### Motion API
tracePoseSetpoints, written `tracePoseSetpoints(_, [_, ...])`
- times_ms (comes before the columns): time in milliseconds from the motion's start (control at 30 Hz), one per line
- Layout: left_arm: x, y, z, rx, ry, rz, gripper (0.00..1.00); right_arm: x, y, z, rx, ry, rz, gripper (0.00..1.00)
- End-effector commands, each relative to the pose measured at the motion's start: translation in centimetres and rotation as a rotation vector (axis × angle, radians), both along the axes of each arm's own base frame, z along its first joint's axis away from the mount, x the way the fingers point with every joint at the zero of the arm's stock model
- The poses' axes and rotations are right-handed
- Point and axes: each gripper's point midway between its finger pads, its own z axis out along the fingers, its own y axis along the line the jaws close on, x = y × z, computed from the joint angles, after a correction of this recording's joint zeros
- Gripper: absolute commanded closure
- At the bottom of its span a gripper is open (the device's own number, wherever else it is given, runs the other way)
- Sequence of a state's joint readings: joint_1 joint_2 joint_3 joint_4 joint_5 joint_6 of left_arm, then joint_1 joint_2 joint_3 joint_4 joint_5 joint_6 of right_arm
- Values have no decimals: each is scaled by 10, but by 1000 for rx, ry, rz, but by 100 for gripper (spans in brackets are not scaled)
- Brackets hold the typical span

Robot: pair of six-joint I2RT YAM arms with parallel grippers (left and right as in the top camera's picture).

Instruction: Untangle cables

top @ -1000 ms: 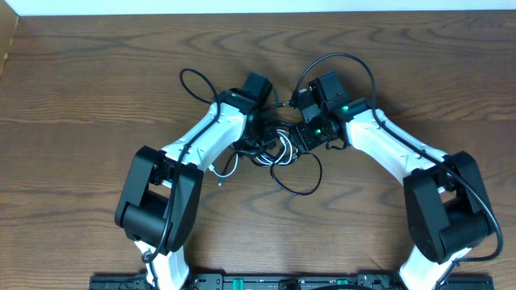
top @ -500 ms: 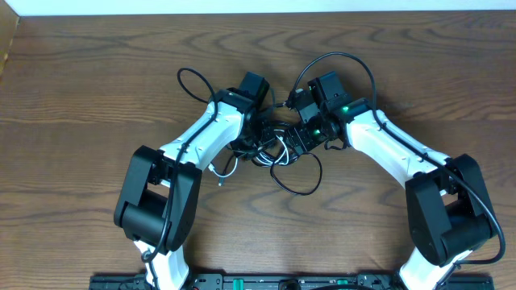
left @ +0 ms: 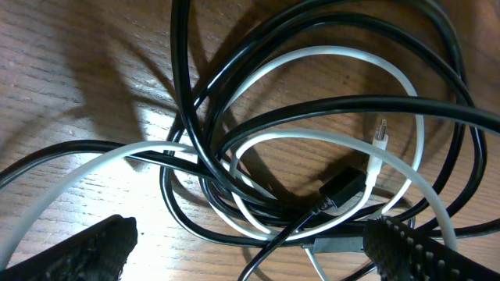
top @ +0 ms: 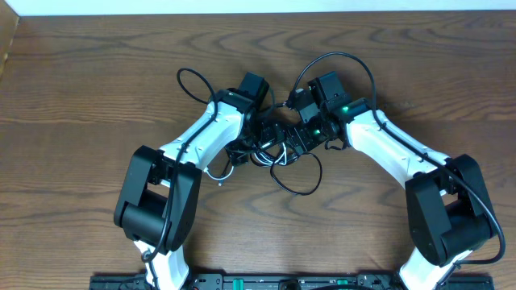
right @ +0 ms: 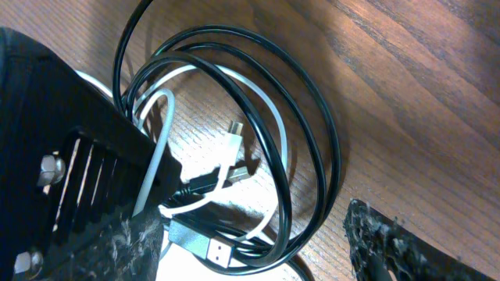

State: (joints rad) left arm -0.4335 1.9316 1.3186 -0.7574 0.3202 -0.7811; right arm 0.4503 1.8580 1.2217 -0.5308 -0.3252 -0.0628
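The cables (top: 276, 155) lie in a tangle on the wooden table (top: 97, 97) between my two wrists. Several black loops (left: 187, 86) cross one white cord (left: 328, 51), and a black plug (left: 344, 187) rests in the middle. One black loop (top: 302, 184) trails toward the front. My left gripper (left: 250, 254) is open wide; its fingers straddle the near edge of the tangle without pinching it. My right gripper (right: 250, 250) is open over the same heap, with black loops (right: 312, 148) and a silver USB plug (right: 212, 248) between its fingers, the right fingertip (right: 391, 242) apart from them.
A black cord loop (top: 189, 80) sticks out behind the left arm. Another black loop (top: 367, 72) arcs behind the right wrist. A white cord end (top: 218, 173) pokes out beside the left forearm. The arm bases (top: 258, 282) stand at the front edge.
My left gripper has opened from nearly shut to wide, letting go of the cables. The right jaws have widened a little. Both arms have stayed almost in place.
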Motion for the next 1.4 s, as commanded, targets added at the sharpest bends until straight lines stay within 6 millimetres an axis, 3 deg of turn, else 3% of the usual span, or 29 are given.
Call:
tracePoseSetpoints(0, [-4, 1, -5, 1, 20, -10, 2, 0, 4, 6, 9, -17, 20, 29])
tracePoseSetpoints(300, [-4, 1, -5, 1, 20, -10, 2, -1, 3, 6, 8, -16, 20, 28])
tracePoseSetpoints(400, [-4, 1, -5, 1, 20, -10, 2, -1, 3, 6, 8, -15, 20, 18])
tracePoseSetpoints(467, [-4, 1, -5, 1, 20, -10, 2, -1, 3, 6, 8, -16, 20, 1])
tracePoseSetpoints(1367, [-4, 1, -5, 1, 20, -10, 2, -4, 9, 6, 7, -15, 35, 1])
